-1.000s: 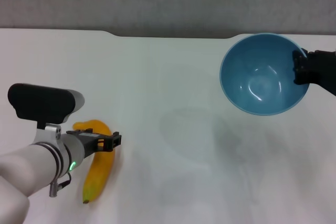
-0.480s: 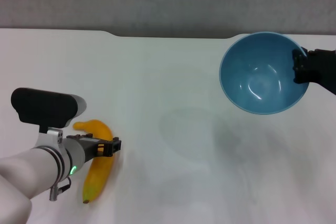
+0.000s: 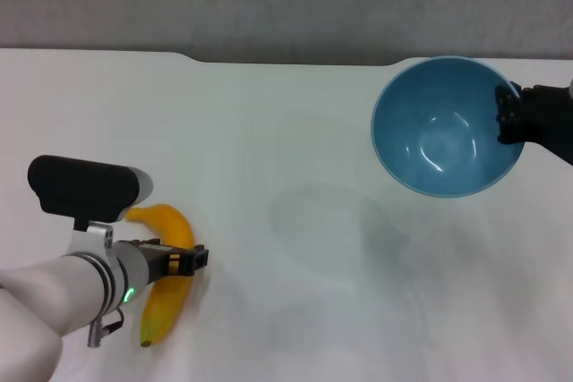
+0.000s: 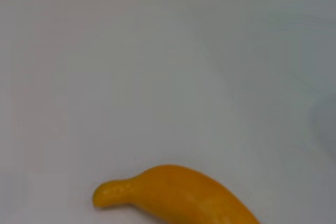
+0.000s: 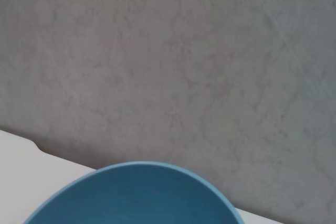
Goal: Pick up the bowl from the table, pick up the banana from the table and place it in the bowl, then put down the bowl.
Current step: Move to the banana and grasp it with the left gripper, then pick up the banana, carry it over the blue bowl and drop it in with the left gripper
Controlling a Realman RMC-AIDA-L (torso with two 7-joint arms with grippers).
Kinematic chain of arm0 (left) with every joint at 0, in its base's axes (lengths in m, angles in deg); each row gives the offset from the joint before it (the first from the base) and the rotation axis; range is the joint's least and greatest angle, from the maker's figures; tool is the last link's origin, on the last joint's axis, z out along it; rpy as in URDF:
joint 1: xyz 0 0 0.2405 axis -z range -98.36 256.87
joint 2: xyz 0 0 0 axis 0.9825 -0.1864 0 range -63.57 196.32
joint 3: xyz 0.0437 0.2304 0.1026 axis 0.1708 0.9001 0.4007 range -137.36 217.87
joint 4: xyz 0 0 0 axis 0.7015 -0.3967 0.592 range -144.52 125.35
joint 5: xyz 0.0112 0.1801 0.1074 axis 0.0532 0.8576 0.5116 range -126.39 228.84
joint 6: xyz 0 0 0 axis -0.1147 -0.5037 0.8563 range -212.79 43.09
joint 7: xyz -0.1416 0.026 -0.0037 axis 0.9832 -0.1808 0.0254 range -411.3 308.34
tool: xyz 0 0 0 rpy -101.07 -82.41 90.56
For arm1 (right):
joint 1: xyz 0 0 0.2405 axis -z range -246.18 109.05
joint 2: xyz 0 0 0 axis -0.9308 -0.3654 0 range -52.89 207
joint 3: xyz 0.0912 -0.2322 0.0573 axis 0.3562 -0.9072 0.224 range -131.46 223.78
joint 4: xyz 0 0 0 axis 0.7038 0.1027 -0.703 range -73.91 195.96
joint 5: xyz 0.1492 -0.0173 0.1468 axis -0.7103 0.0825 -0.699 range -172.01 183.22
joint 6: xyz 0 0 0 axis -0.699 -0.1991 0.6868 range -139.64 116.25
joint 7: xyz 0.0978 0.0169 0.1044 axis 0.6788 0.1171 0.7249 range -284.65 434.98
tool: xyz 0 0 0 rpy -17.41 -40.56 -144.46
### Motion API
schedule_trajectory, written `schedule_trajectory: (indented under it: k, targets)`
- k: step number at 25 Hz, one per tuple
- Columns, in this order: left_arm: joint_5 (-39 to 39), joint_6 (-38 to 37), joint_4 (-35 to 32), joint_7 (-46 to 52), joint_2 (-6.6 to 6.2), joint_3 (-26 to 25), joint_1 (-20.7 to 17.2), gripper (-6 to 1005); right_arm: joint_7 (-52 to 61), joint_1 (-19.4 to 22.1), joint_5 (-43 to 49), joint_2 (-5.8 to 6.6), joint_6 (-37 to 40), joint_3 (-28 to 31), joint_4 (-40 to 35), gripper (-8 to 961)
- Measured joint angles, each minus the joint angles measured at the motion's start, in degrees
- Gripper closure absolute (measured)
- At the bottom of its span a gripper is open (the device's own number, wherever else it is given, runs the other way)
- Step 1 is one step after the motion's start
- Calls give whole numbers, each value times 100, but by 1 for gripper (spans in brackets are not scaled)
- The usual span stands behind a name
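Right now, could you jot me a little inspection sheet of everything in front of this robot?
Surface: white table, notch in its far edge; a faint round shadow near the middle.
Job's things: light-blue bowl held up off the table at the right, empty. Banana lying on the table at the near left.
Clutter: nothing seen.
Grippers: right gripper shut on the bowl's rim. Left gripper low over the banana's middle; it is open.
Cables: a small wire loop under the left wrist.
Surroundings: grey wall behind the table.
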Motion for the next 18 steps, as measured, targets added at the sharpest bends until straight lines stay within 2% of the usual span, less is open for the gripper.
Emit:
schedule_trajectory:
  k: [13, 18]
  targets:
    - [-62, -121, -108, -14, 5, 63, 151, 312, -5, 12, 0, 0, 50, -18, -37, 900]
    - [-59, -95, -88, -16, 1, 71, 143, 460, -6, 16, 0, 0, 54, -40, -40, 900]
